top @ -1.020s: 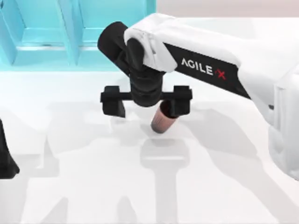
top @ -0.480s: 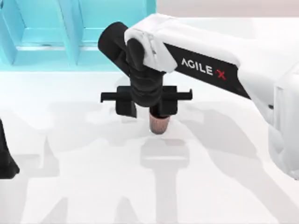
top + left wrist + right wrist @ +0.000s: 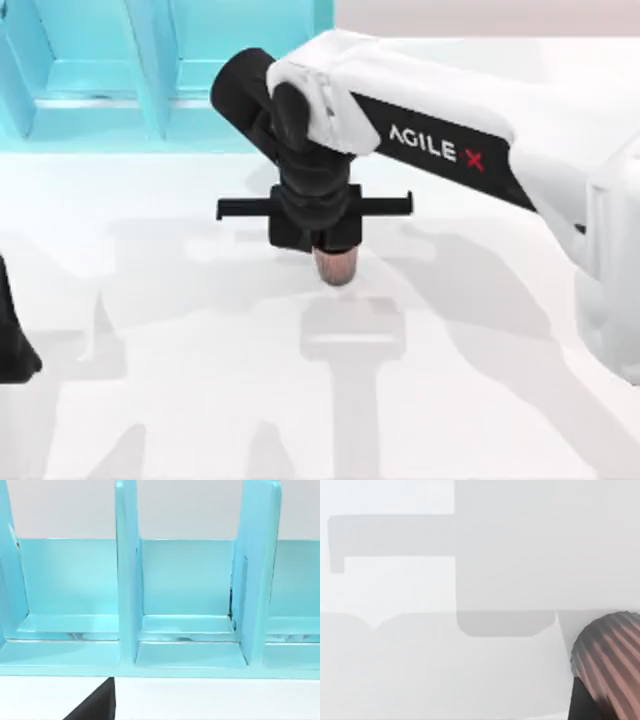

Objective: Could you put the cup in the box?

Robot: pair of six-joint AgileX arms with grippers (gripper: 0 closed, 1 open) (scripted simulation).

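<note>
The cup [image 3: 336, 266] is a small reddish-brown ribbed tumbler near the middle of the white table. My right gripper [image 3: 318, 240] points straight down over it, shut on the cup, whose lower end sticks out below the black fingers. In the right wrist view the ribbed cup [image 3: 610, 660] sits close against a dark finger [image 3: 580, 706]. I cannot tell whether the cup touches the table. The box [image 3: 150, 95] is turquoise with upright dividers and stands at the back left, a short way behind the gripper. The left wrist view looks into the box's compartments [image 3: 187, 630].
My left arm [image 3: 10, 340] is parked at the table's left edge. White table surface [image 3: 200, 380] spreads in front of and around the cup. The right arm's white link [image 3: 450, 130] reaches in from the right.
The right gripper's fingers have drawn in from wide open to shut on the cup. The cup has gone from leaning to more upright between them.
</note>
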